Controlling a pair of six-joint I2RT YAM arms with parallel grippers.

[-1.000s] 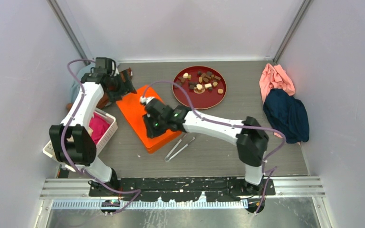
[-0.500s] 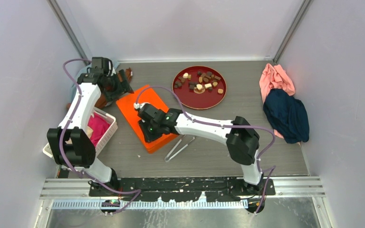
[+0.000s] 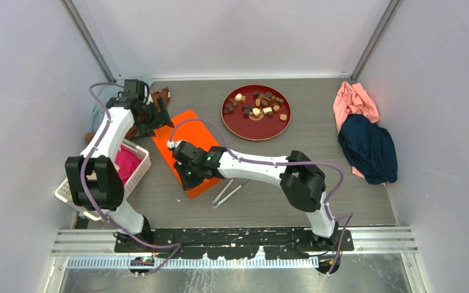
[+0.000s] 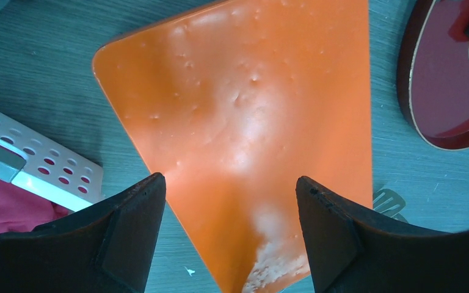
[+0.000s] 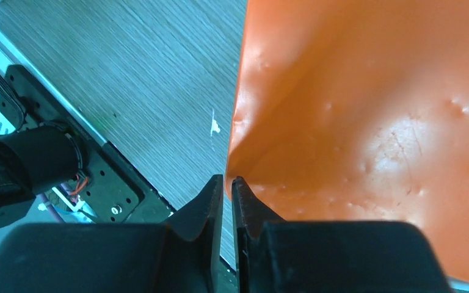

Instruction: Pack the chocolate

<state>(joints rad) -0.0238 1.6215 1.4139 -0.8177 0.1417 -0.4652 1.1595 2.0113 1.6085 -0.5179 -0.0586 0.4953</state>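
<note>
The chocolate (image 3: 256, 110) is several small dark, light brown and cream pieces on a round red plate (image 3: 284, 125) at the back middle. A flat orange pouch (image 3: 183, 131) lies left of the plate, also in the left wrist view (image 4: 250, 91) and the right wrist view (image 5: 372, 122). My left gripper (image 3: 159, 116) is open and empty above the pouch's far left corner (image 4: 229, 179). My right gripper (image 3: 186, 174) is shut, its tips (image 5: 228, 178) at the pouch's near left edge; table and the pouch's edge show between them.
Metal tongs (image 3: 229, 190) lie just right of the pouch's near corner. A white basket (image 3: 137, 165) with pink cloth stands at the left. A pink cloth (image 3: 354, 101) and a navy cloth (image 3: 369, 149) lie at the right. Brown objects (image 3: 162, 94) sit behind the left gripper.
My right gripper has moved lower and nearer me across the orange pouch to its near left edge. The left gripper has come down slightly near the pouch's far corner.
</note>
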